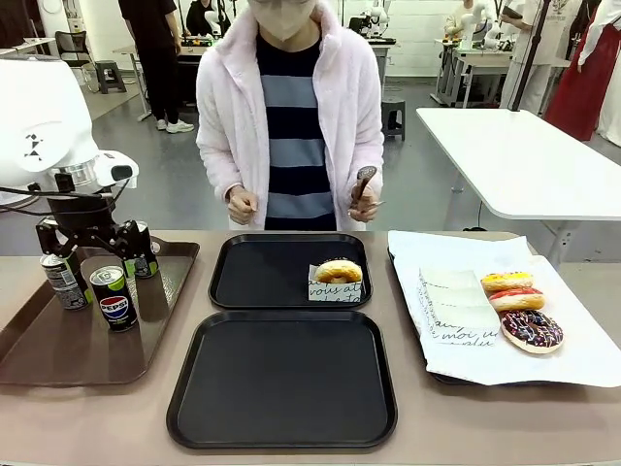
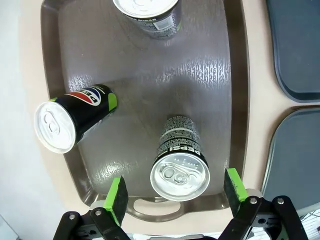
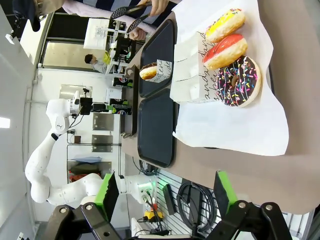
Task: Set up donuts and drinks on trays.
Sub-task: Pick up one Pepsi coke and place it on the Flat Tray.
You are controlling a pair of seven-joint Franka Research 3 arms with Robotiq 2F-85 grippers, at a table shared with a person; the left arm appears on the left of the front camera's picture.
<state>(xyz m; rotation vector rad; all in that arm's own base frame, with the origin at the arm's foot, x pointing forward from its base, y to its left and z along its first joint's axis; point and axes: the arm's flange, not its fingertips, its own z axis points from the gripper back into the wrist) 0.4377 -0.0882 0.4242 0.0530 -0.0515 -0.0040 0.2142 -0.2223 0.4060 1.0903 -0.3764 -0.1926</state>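
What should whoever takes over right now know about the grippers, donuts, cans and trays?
Left gripper: open, above one Pepsi can on the brown tray; two other cans stand there too.
Right gripper: open, holding nothing.
Person holds tongs.
Done: one glazed donut in its paper holder on the far black tray.
Left: cans for both trays, a donut for the near black tray; three donuts wait on the paper-lined tray.
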